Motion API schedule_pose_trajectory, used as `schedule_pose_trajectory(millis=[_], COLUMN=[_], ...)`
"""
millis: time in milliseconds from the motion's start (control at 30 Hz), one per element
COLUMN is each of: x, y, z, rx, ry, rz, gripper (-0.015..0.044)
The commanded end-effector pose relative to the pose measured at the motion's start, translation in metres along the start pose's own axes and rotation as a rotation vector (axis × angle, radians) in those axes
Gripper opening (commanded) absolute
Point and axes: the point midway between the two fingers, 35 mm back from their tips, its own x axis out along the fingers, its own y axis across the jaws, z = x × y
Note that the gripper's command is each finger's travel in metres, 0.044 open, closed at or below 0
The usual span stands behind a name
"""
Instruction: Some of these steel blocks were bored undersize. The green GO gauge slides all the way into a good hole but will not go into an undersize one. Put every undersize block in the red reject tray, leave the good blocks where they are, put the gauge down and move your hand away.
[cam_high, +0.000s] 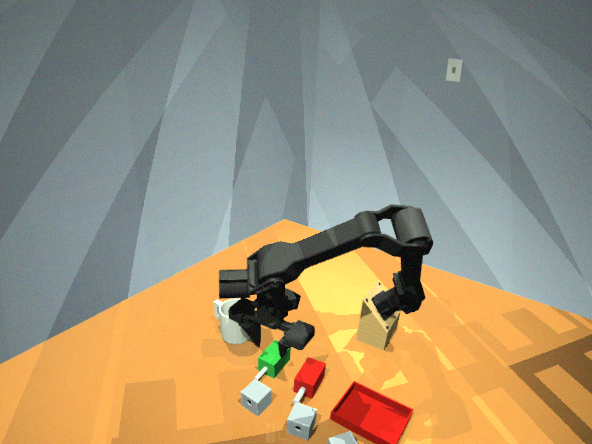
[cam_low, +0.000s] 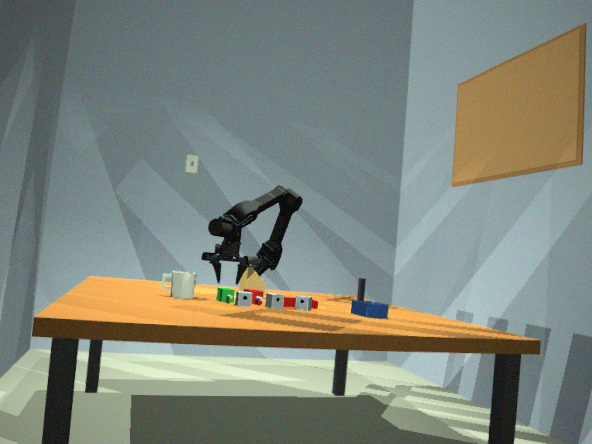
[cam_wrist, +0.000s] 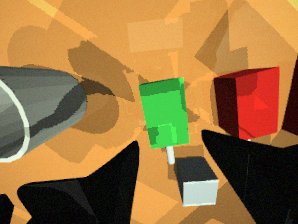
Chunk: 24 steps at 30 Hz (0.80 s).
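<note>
The green GO gauge (cam_high: 273, 359) (cam_low: 225, 295) (cam_wrist: 165, 112) lies on the table, its pale pin toward the left steel block (cam_high: 256, 397) (cam_low: 244, 299) (cam_wrist: 200, 192). My gripper (cam_high: 270, 348) (cam_low: 228, 283) (cam_wrist: 169, 139) is open and empty, pointing down above the gauge, one finger on each side in the wrist view. A middle steel block (cam_high: 302, 421) (cam_low: 275, 300) and a right steel block (cam_high: 343, 439) (cam_low: 303, 303) stand in the same row; holes show in the exterior view. The red tray (cam_high: 370, 412) holds no block.
A red gauge (cam_high: 310, 377) (cam_wrist: 257, 102) with a pale pin lies right of the green one. A grey-white mug (cam_high: 233, 330) (cam_low: 183, 285) (cam_wrist: 45, 110) stands close on the left. A wooden wedge (cam_high: 372, 327) stands by the arm's base. A blue block (cam_low: 369, 308) is far right, near a dark post.
</note>
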Motion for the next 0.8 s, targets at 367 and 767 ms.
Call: schedule_pose_trajectory(millis=[367, 767], x=[0.022, 0.038], y=[0.001, 0.001], z=[0.000, 0.000], rx=[0.005, 0.005], ry=[-0.004, -0.004], rz=[-0.003, -0.004], gripper=[0.0300, 0.0300])
